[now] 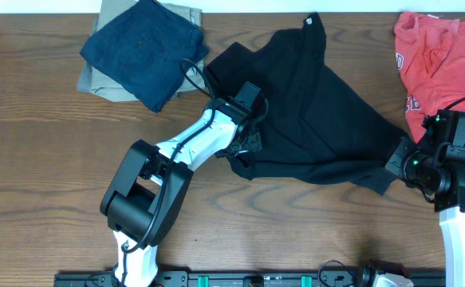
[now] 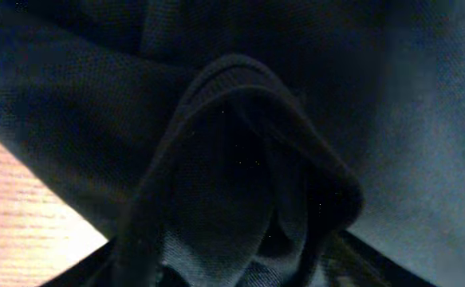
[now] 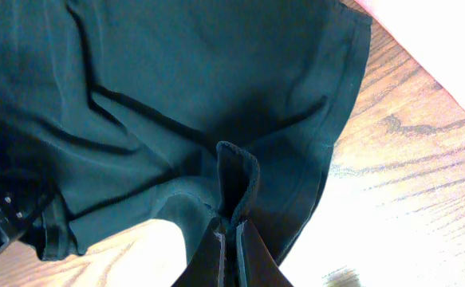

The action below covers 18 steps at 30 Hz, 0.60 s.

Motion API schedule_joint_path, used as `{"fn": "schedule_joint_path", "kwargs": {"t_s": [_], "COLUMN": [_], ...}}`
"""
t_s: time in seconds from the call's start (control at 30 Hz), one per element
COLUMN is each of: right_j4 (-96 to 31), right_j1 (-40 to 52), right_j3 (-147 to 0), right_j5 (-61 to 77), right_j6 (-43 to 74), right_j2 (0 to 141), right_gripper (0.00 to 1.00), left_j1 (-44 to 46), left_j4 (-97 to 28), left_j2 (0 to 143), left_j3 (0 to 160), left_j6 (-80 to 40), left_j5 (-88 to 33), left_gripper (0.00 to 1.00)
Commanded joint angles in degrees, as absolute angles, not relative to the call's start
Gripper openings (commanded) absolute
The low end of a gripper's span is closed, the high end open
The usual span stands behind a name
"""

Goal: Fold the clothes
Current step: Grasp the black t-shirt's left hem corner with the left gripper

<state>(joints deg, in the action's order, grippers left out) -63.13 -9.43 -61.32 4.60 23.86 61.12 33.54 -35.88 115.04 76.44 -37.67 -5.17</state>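
Looking from overhead: black T-shirt [image 1: 312, 112] crumpled on worktop [image 1: 57, 183], left jaws at its left edge, right jaws at its right.
Left wrist: bunched fabric; left jaws' state cannot be told.
Right wrist: right jaws clamped on T-shirt fold.

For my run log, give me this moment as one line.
left tool: at shirt edge, grip unclear | right tool: shut on shirt fold | shirt: crumpled, not yet folded

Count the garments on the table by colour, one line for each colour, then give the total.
black T-shirt: 1
navy blue folded garment: 1
light grey folded garment: 1
red shirt: 1
Total: 4
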Motion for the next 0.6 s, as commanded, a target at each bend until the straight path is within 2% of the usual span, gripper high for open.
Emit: {"fn": "schedule_joint_path", "kwargs": {"t_s": [0.0,0.13,0.3,0.4,0.47,0.5,0.57], "right_j4": [-63.13,-63.13,-63.13,-63.13,-63.13,-63.16,-63.13], "right_j1": [-10.11,-10.11,-10.11,-10.11,-10.11,-10.11,-10.11], "right_j3": [-61.47,-61.47,-61.47,-61.47,-61.47,-61.47,-61.45], "right_j5": [4.95,4.95,4.95,4.95,4.95,4.95,4.95], "right_j6": [23.07,23.07,23.07,23.07,23.07,23.07,23.07], "right_j2": [61.10,61.10,61.10,61.10,61.10,61.10,61.10], "right_gripper": [0.02,0.02,0.02,0.02,0.02,0.02,0.02], "left_j1": [33.56,33.56,33.56,33.56,33.56,33.56,33.56], "left_j4": [-36.34,-37.52,-37.78,-38.30,-38.79,-38.96,-39.31], "left_j2": [115.98,115.26,113.47,113.19,113.19,113.19,113.03], "left_j3": [77.30,77.82,77.82,77.82,77.82,77.82,77.82], "left_j6": [-37.76,-37.76,-37.10,-37.12,-37.12,-37.12,-37.10], "left_j5": [-3.33,-3.33,-2.87,-2.68,-2.57,-2.42,-2.26], "left_gripper": [0.62,0.59,0.45,0.32,0.13,0.08,0.06]}}
